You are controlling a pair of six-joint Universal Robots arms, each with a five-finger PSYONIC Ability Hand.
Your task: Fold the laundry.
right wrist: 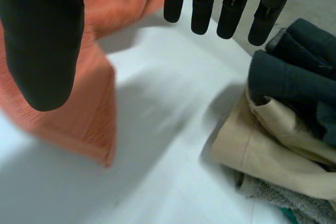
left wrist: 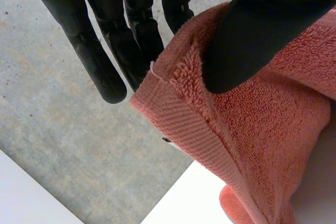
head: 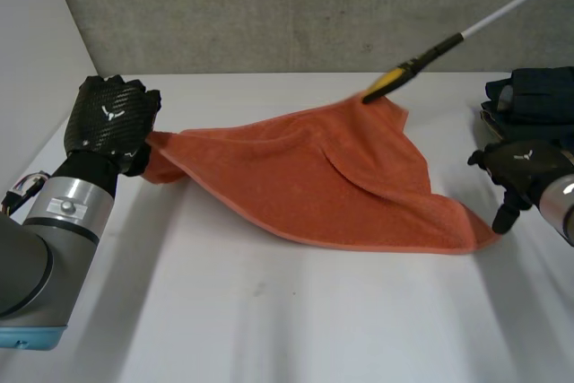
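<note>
An orange towel lies spread and rumpled across the white table. My left hand holds the towel's left corner lifted off the table; in the left wrist view the thumb pinches the towel against the fingers. My right hand hovers just right of the towel's near right corner. In the right wrist view that hand is open, fingers straight and nothing between them, with the towel's corner flat on the table beneath the thumb.
A thin white stick with a yellow and black tip reaches in from the far right and touches the towel's far corner. A pile of folded clothes, dark blue, beige and grey, sits right beside my right hand.
</note>
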